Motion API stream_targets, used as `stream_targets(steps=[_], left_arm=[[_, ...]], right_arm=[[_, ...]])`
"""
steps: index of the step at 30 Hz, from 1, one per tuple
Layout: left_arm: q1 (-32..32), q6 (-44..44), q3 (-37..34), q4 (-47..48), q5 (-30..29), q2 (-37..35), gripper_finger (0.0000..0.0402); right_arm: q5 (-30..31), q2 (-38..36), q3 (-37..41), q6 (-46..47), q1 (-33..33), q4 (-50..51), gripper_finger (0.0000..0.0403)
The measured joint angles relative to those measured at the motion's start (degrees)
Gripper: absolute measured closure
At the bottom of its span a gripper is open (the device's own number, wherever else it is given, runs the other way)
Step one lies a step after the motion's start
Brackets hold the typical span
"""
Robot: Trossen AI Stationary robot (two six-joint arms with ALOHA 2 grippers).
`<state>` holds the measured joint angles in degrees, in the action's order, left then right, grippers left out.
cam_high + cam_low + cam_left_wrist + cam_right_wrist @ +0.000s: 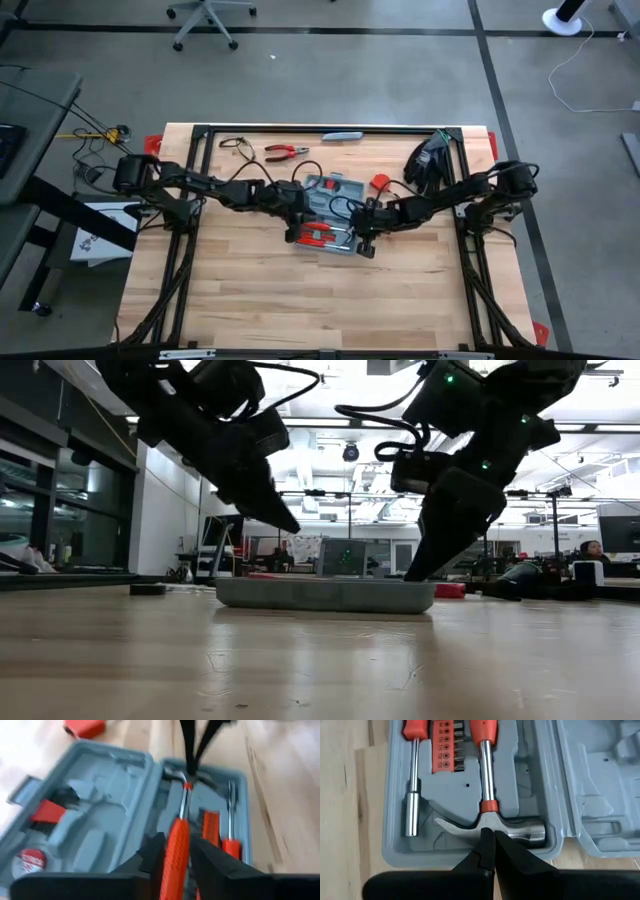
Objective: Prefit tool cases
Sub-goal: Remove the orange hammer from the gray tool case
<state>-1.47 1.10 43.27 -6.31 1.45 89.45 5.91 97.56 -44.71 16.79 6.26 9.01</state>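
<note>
The wooden desk (pixel 250 300) carries the tool case (pixel 330 213) lying open near its middle, a little toward the far edge, both grey-blue halves flat with the moulded insides up. In one half the hammer (pixel 487 795) already rests in its slot, with a bit driver (pixel 412 785) beside it and an orange bit holder (pixel 447 747) between the two. The other half holds a small tape measure (pixel 31 860) and a red piece, while several of its slots look bare. So the fitting seems partly done, roughly midway. Loose on the desk, well apart from the case, red-handled pliers (pixel 287 152) and a utility knife (pixel 342 136) lie near the far edge, and a small red item (pixel 380 182) sits just beside the case; these likely remain to be seated, and the case to be closed. The left claw (pixel 175 855) hovers above the hammer's orange handle, fingers slightly spread. The right claw (pixel 490 845) is pressed together, its tip at the hammer's head, apparently steadying it.
</note>
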Motion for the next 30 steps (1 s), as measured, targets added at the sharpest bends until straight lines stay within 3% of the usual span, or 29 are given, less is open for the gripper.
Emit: stream_targets(steps=[6,11,22,27,30], left_arm=[[0.9,-4.6,0.0,6.1,-0.6,0.0,0.0233],[0.7,-6.1,0.0,6.9,-2.6,0.0,0.0199],[0.6,-6.2,0.0,8.0,-1.8,1.1,0.0193],[0.6,-6.2,0.5,6.7,-0.2,7.2,0.0193],[0.6,-6.7,2.8,6.8,-3.4,10.6,0.0194]], right_arm=[[-1.2,0.2,0.2,-0.8,-1.0,-1.9,0.0403],[-2.0,0.2,0.4,-1.3,-1.4,-2.5,0.0403],[-1.9,0.3,0.5,-1.8,-1.4,-3.6,0.0403],[-1.9,0.4,0.5,-1.9,-1.4,-4.1,0.0403],[-1.9,0.4,0.6,-2.3,-1.4,-4.3,0.0403]])
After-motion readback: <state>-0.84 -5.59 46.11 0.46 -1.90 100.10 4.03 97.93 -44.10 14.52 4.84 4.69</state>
